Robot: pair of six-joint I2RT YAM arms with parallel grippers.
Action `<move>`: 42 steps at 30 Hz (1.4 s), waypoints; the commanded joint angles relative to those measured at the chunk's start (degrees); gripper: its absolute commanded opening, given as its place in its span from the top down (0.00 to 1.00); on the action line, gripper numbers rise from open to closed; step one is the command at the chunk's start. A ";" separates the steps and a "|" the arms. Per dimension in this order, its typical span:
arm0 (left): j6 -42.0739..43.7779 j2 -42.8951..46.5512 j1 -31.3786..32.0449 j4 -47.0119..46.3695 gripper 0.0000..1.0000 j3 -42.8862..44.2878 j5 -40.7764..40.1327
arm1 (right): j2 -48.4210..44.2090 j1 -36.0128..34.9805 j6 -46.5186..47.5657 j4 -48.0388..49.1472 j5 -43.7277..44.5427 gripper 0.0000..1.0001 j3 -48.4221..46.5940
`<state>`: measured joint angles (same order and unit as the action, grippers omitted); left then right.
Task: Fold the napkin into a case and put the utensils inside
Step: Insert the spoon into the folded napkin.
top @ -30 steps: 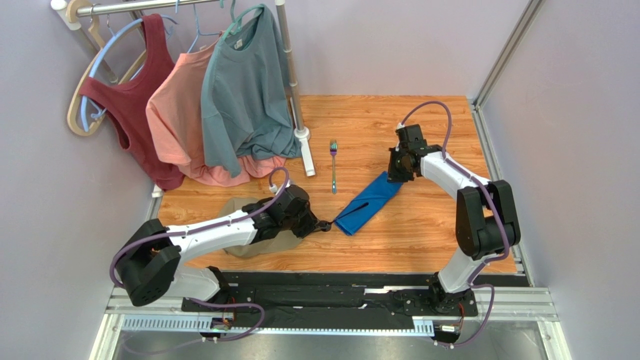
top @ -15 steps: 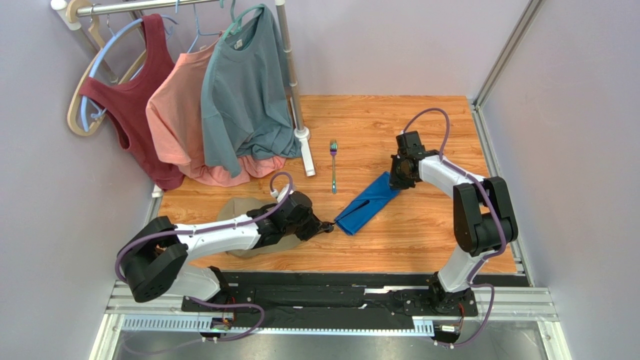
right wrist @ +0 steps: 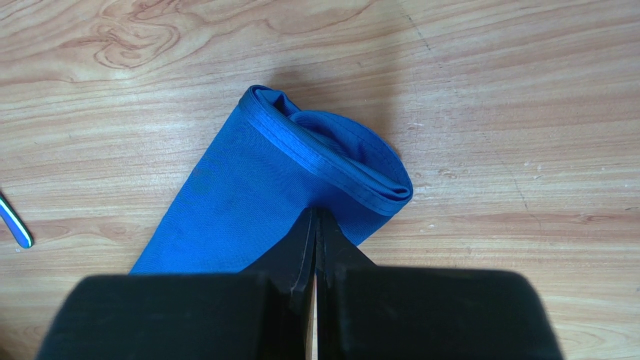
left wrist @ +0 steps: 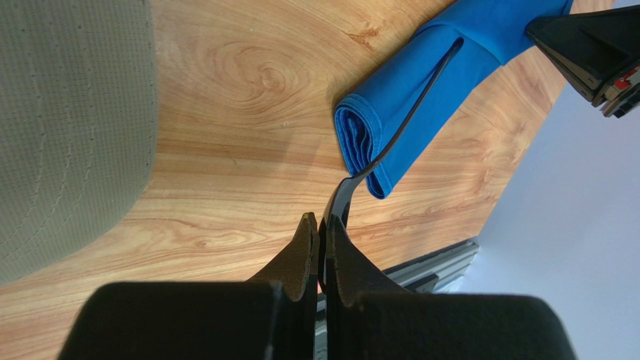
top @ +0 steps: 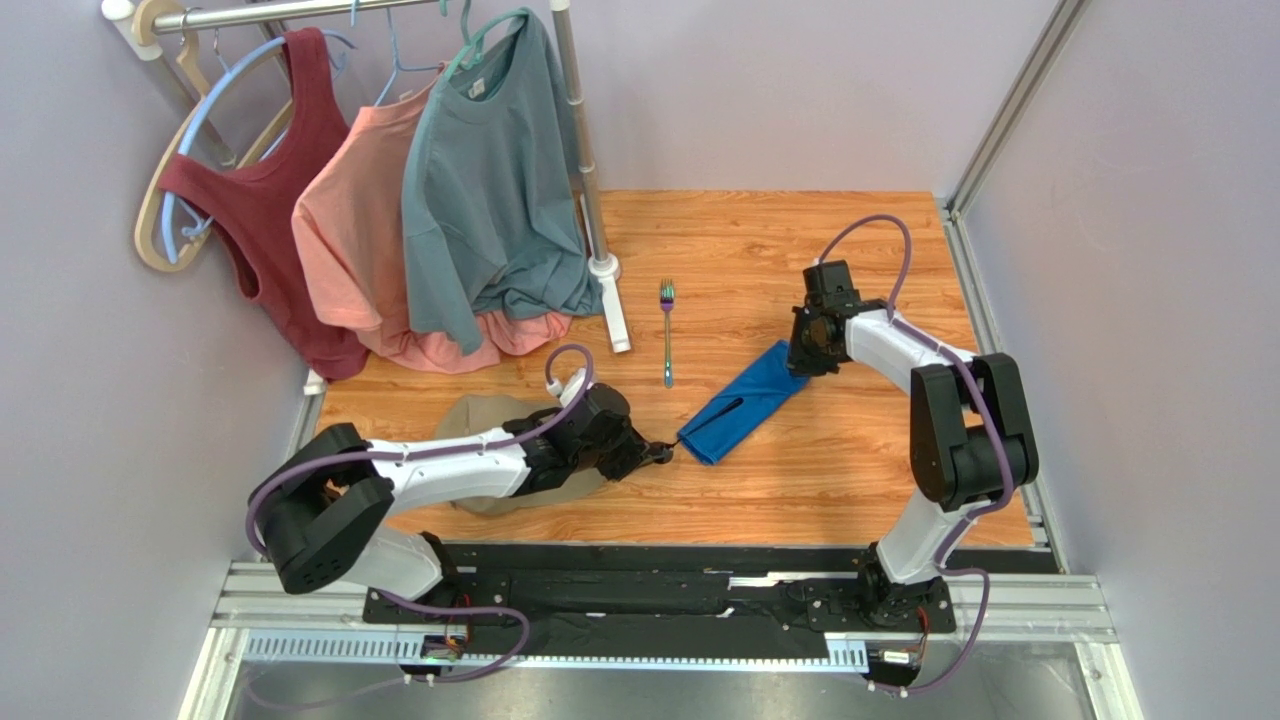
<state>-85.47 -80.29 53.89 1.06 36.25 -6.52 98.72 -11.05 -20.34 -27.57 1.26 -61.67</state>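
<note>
- The left gripper [left wrist: 319,225] is nearest, clamped narrowly on the outer end of the spoon [left wrist: 342,199], one of two utensils.
- The spoon's thin shaft reaches over the near end of the single blue case [top: 741,405], which lies diagonally mid-table; the folding looks finished and the spoon not yet inserted.
- The right gripper [right wrist: 315,217] is closed tight on the case's far end, apparently pinching it.
- Farthest, the one fork [top: 667,333] lies alone on the table [top: 842,465], not yet placed.

White-shelled left arm [top: 451,462] and right arm [top: 902,342], black joints, a lavender cable [top: 858,225] looping along each
</note>
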 commanded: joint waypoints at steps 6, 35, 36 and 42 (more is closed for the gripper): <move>-0.40 -4.08 0.43 -8.60 1.00 0.84 -2.09 | 1.04 0.24 -0.84 3.40 -0.47 1.00 1.64; 5.58 -21.31 0.43 -12.30 1.00 16.40 -4.99 | 4.38 0.33 0.30 3.14 -2.84 1.00 0.23; 5.23 -22.09 0.34 -12.92 1.00 16.57 -4.90 | 4.47 0.41 0.30 3.23 -2.93 1.00 0.23; 4.43 -24.65 -1.41 -15.74 1.00 17.19 -3.93 | 4.99 0.33 0.30 3.58 -3.45 1.00 0.23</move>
<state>-80.95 -103.22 53.80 -12.01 51.29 -10.37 101.23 -10.72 -20.32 -23.62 -1.58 -61.28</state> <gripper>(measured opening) 0.025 0.006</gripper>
